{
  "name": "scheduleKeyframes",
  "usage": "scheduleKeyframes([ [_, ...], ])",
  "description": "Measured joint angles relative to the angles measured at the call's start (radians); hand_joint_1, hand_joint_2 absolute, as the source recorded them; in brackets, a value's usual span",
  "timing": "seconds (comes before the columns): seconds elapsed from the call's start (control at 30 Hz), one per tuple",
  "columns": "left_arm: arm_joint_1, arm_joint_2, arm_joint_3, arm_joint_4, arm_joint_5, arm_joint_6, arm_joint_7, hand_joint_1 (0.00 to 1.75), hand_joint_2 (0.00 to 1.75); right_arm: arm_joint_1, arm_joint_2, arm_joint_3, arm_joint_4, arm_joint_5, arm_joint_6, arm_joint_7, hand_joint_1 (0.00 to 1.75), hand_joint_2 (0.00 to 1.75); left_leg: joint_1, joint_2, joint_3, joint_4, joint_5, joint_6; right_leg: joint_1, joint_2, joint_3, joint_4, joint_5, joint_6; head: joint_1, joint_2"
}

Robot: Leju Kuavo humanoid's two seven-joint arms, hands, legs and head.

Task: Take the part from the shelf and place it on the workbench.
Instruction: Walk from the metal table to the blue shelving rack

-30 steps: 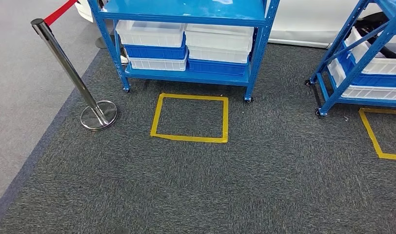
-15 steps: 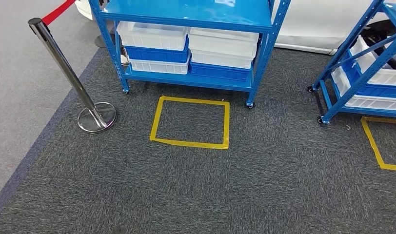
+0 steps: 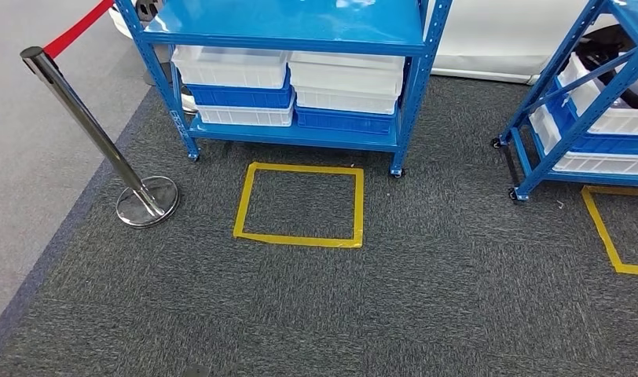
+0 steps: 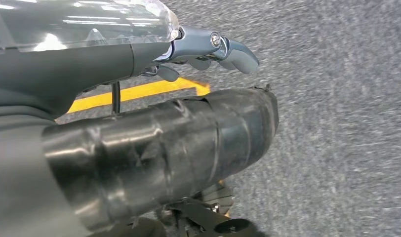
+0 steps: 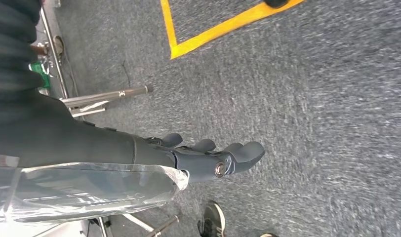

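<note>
Ahead of me in the head view stands a blue metal shelf [image 3: 292, 23] on castors. Stacked white bins [image 3: 231, 67] and blue bins [image 3: 241, 96] fill its lower level. I cannot make out the part among them. My left hand [image 4: 208, 49] hangs over the grey carpet, holding nothing, its fingers apart. My right hand [image 5: 213, 158] also hangs over the carpet, fingers stretched out and holding nothing.
A yellow tape square [image 3: 300, 239] marks the carpet in front of the shelf. A chrome stanchion [image 3: 88, 126] with red rope stands at the left. A second blue shelf with bins [image 3: 591, 145] and another tape mark [image 3: 601, 228] lie right. A person's shoe [image 5: 213, 217] is near my right hand.
The whole head picture has shifted: the shelf, the stanchion and the tape square sit further left and the square lower, so the camera has moved.
</note>
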Motion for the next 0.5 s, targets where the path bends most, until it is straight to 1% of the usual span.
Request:
scheduleKeyframes([
  [0.03, 0.0, 0.0, 0.0, 0.0, 0.0, 0.0, 0.0, 0.0, 0.0, 0.0, 0.001, 0.0, 0.0, 0.0, 0.0, -0.001, 0.0, 1.75, -0.004, 0.0, 0.019, -0.055, 0.027, 0.007, 0.002, 0.001, 0.004, 0.001, -0.007, 0.004, 0.0, 0.0],
  [0.07, 0.0, 0.001, 0.0, 0.0, 0.0, 0.0, 0.0, 0.0, 0.0, -0.001, 0.001, 0.0, 0.001, 0.0, 0.0, -0.002, 0.0, 1.75, -0.008, 0.0, 0.032, -0.09, 0.038, 0.012, 0.001, 0.002, 0.005, 0.002, -0.012, 0.009, 0.0, 0.0],
  [0.13, -0.002, 0.001, 0.0, 0.0, 0.001, 0.0, 0.001, 0.0, 0.0, -0.003, 0.002, 0.0, 0.002, 0.0, 0.0, -0.003, 0.0, 1.75, -0.014, -0.001, 0.039, -0.111, 0.029, 0.018, 0.001, 0.002, 0.004, -0.002, -0.017, 0.02, 0.0, 0.0],
  [0.2, 0.0, 0.001, 0.0, 0.0, 0.001, 0.0, 0.002, 0.0, 0.0, -0.004, 0.002, 0.0, 0.001, 0.0, 0.0, -0.004, 0.0, 1.75, -0.008, -0.002, 0.05, -0.127, 0.029, 0.025, 0.0, -0.001, 0.01, 0.0, -0.024, 0.031, 0.0, 0.0],
  [0.23, 0.001, 0.0, 0.0, 0.0, 0.001, 0.001, 0.002, 0.0, 0.0, -0.005, 0.002, 0.0, 0.001, 0.0, 0.0, -0.004, 0.0, 1.75, -0.004, -0.002, 0.059, -0.137, 0.029, 0.029, 0.0, -0.001, 0.003, 0.02, -0.036, 0.036, 0.0, 0.0],
  [0.27, 0.0, 0.0, 0.0, 0.0, 0.001, 0.001, 0.002, 0.0, 0.0, -0.005, 0.002, 0.0, 0.001, 0.0, 0.0, -0.004, 0.0, 1.75, -0.001, -0.001, 0.068, -0.144, 0.029, 0.034, -0.002, -0.002, -0.018, 0.062, -0.056, 0.04, 0.001, 0.0],
  [0.3, -0.001, 0.0, 0.0, 0.0, 0.001, 0.001, 0.002, 0.0, 0.0, -0.005, 0.001, 0.0, 0.001, 0.0, 0.0, -0.004, 0.0, 1.75, -0.002, -0.001, 0.074, -0.147, 0.025, 0.038, -0.003, -0.002, -0.053, 0.123, -0.08, 0.043, 0.001, 0.0],
  [0.33, -0.002, 0.0, 0.0, 0.0, 0.0, 0.001, 0.002, 0.0, 0.0, -0.004, 0.001, 0.0, 0.001, 0.0, 0.0, -0.004, 0.0, 1.75, -0.002, 0.0, 0.079, -0.147, 0.021, 0.04, -0.005, -0.002, -0.094, 0.188, -0.101, 0.046, 0.001, 0.0],
  [0.37, -0.002, 0.0, 0.0, 0.0, 0.0, 0.001, 0.002, 0.0, 0.0, -0.004, 0.001, 0.0, 0.001, 0.0, 0.0, -0.004, 0.0, 1.75, -0.002, 0.0, 0.084, -0.147, 0.016, 0.041, -0.007, -0.002, -0.131, 0.239, -0.109, 0.05, 0.001, 0.0],
  [0.4, -0.002, 0.0, 0.001, 0.0, 0.0, 0.0, 0.002, 0.0, 0.0, -0.004, 0.001, 0.0, 0.001, 0.0, 0.0, -0.004, 0.0, 1.75, -0.002, 0.0, 0.091, -0.146, 0.01, 0.04, -0.01, -0.003, -0.154, 0.259, -0.097, 0.053, 0.001, 0.0],
  [0.43, -0.001, 0.0, 0.001, 0.0, 0.0, 0.0, 0.002, 0.0, 0.0, -0.003, 0.001, 0.0, 0.001, 0.0, 0.0, -0.004, 0.0, 1.75, -0.001, -0.001, 0.099, -0.146, 0.003, 0.038, -0.012, -0.003, -0.157, 0.24, -0.065, 0.054, 0.001, 0.0],
  [0.47, 0.0, -0.001, 0.001, 0.0, 0.0, 0.0, 0.002, 0.0, 0.0, -0.002, 0.0, 0.0, 0.001, 0.0, 0.0, -0.004, 0.0, 1.75, 0.0, -0.002, 0.109, -0.144, -0.004, 0.034, -0.015, -0.004, -0.142, 0.185, -0.017, 0.055, 0.001, 0.0],
  [0.5, 0.0, -0.001, 0.001, 0.0, 0.0, 0.0, 0.002, 0.0, 0.0, -0.001, -0.001, 0.0, 0.001, 0.0, 0.0, -0.004, 0.0, 1.75, 0.001, -0.003, 0.116, -0.143, -0.013, 0.03, -0.016, -0.004, -0.12, 0.124, 0.022, 0.055, 0.001, 0.0],
])
